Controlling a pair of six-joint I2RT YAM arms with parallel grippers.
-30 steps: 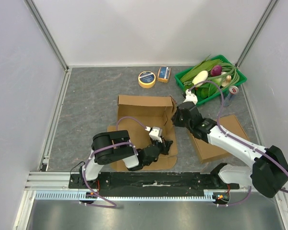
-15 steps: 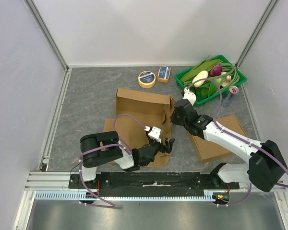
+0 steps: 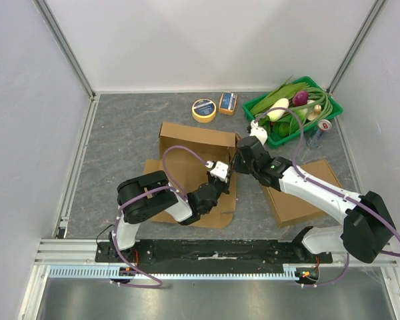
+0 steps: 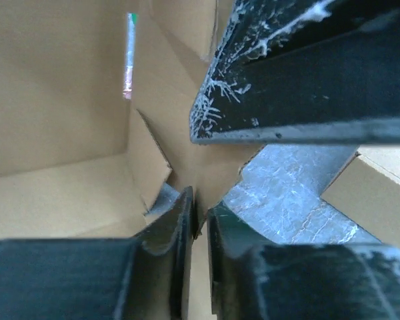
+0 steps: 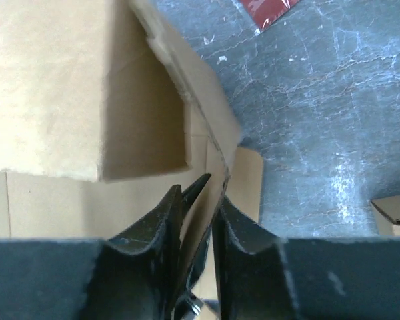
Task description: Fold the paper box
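Found left gripper [image 4: 199, 212] pinching a thin flap of the paper box [image 4: 53, 100] between its fingers. Found right gripper [image 5: 199, 200] open around a wall edge, with upright panel just left of fingers.

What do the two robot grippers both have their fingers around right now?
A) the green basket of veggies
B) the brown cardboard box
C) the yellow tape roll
B: in the wrist views, the left gripper has a flap of the cardboard box squeezed between its fingers, and the right gripper's fingers are parted around the cardboard.
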